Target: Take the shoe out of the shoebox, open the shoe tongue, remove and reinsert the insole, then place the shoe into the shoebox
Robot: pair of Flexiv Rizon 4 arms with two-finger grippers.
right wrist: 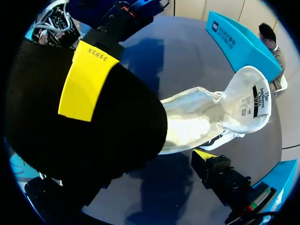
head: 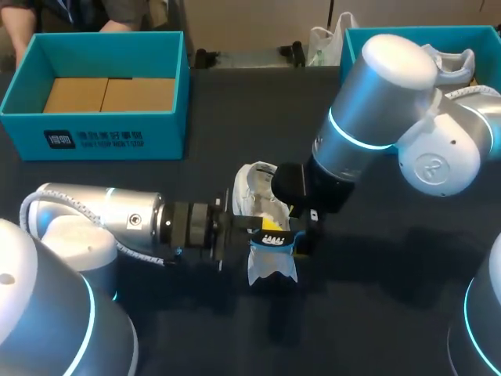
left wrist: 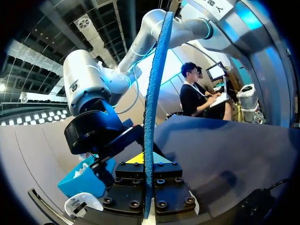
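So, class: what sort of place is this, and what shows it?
Probably a robotics test bench: a left arm and right arm meet over a dark table, the left tool gripping a blue insole beside a white shoe, with a teal shoebox behind.

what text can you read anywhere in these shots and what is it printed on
"XENSE": on the yellow finger pad nearest the right wrist camera.
"The Intelligent Choice": on the label of the shoe tongue.
Black strip of small print beside it on that label: too small to read.
White logo and characters on the side of the shoebox: too blurred to read.
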